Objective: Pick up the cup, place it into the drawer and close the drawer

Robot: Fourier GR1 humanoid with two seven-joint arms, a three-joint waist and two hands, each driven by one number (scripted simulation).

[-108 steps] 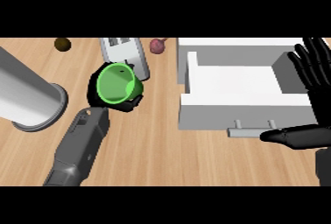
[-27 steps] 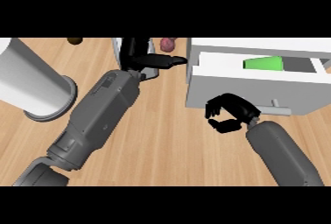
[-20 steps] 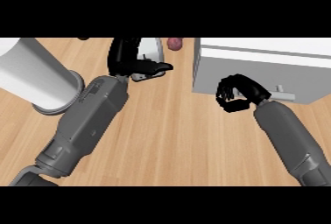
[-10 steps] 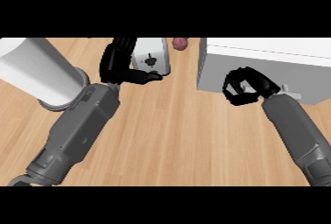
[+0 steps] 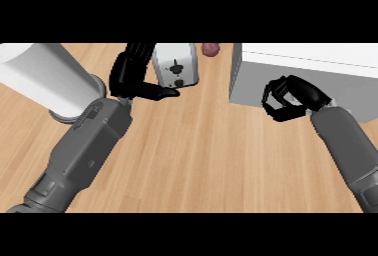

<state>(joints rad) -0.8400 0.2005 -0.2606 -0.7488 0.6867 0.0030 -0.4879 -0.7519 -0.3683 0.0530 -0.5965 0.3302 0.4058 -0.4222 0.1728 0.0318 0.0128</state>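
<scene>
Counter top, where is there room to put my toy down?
The widest bare wood lies low in the middle, between the two grey forearms. Up top it is crowded: the left hand is beside the toaster, the big white cylinder fills the left, and the right hand, fingers curled, is at the white drawer unit.

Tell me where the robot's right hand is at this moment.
In the head view, the right hand sits at the upper right with its fingers curled, against the front face of the grey drawer unit, holding nothing visible.
</scene>
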